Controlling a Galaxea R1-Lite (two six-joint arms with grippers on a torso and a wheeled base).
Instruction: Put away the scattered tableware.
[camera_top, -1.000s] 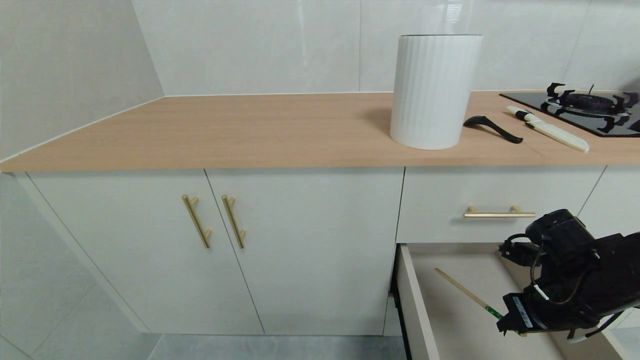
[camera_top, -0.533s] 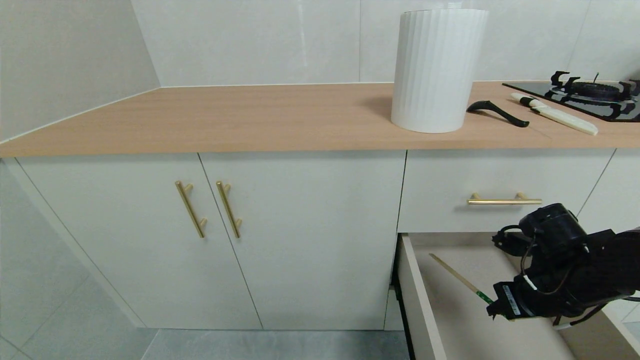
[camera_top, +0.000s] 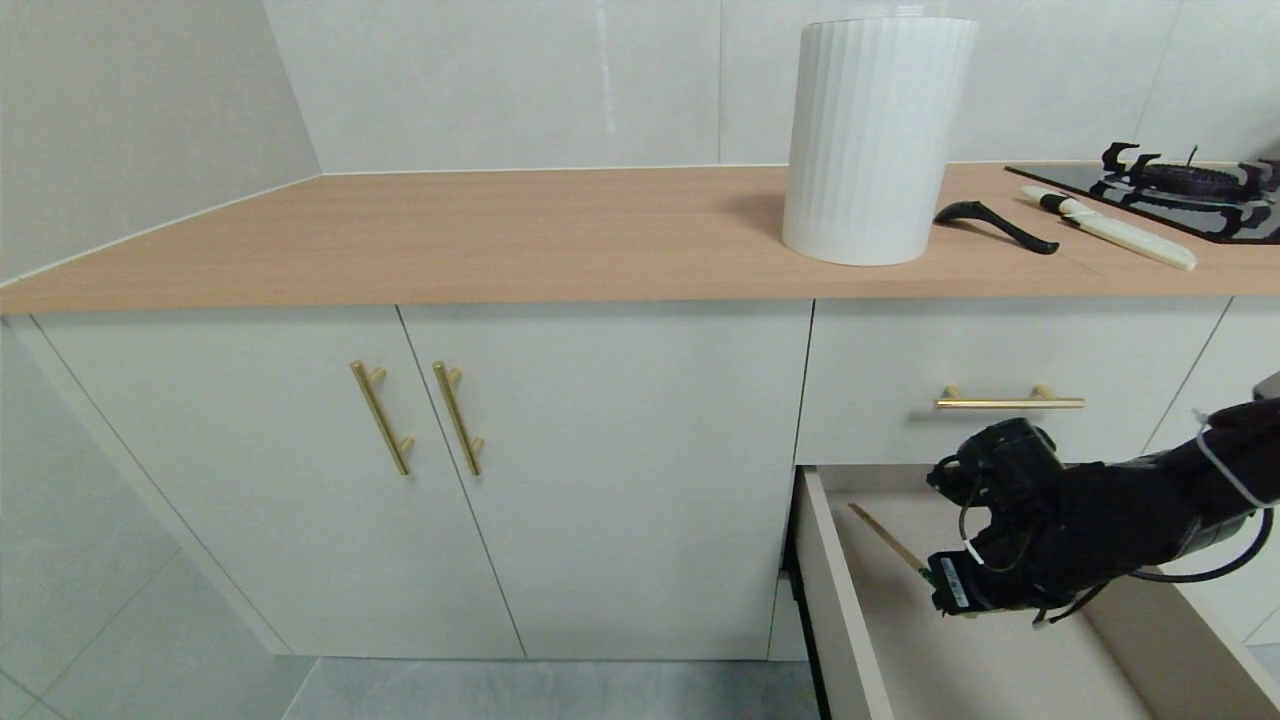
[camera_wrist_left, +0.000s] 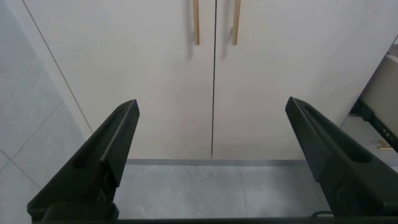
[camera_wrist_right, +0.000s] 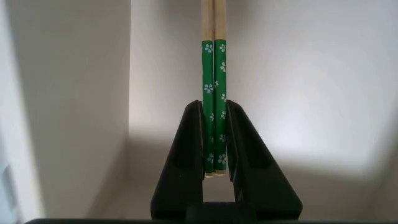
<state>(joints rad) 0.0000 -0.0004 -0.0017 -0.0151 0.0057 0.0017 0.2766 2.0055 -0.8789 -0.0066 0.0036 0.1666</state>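
Pale glossy tiled walls (camera_top: 500, 80) meet in a corner at left, above a long wood-tone countertop (camera_top: 450, 240) with a black gas hob (camera_top: 1180, 200) far right, white double cabinet doors (camera_top: 600, 480) with brass bar handles (camera_top: 380, 417), a closed drawer front (camera_top: 1000, 350) above an open drawer (camera_top: 830, 590), and a grey tiled floor (camera_top: 500, 690).

On the head camera I can make out just the far stretch of the chopsticks (camera_top: 885, 533). Their near ends are hidden behind the right gripper (camera_top: 938, 585), which also covers part of the drawer (camera_top: 828, 590), and the drawer's front runs off the bottom edge. On the right wrist camera the chopsticks run out of frame, so I can't see their tips, while the stove (camera_top: 1180, 195) is cut by the head picture's right edge and the door handles (camera_wrist_left: 196, 22) are cropped on the left wrist camera.
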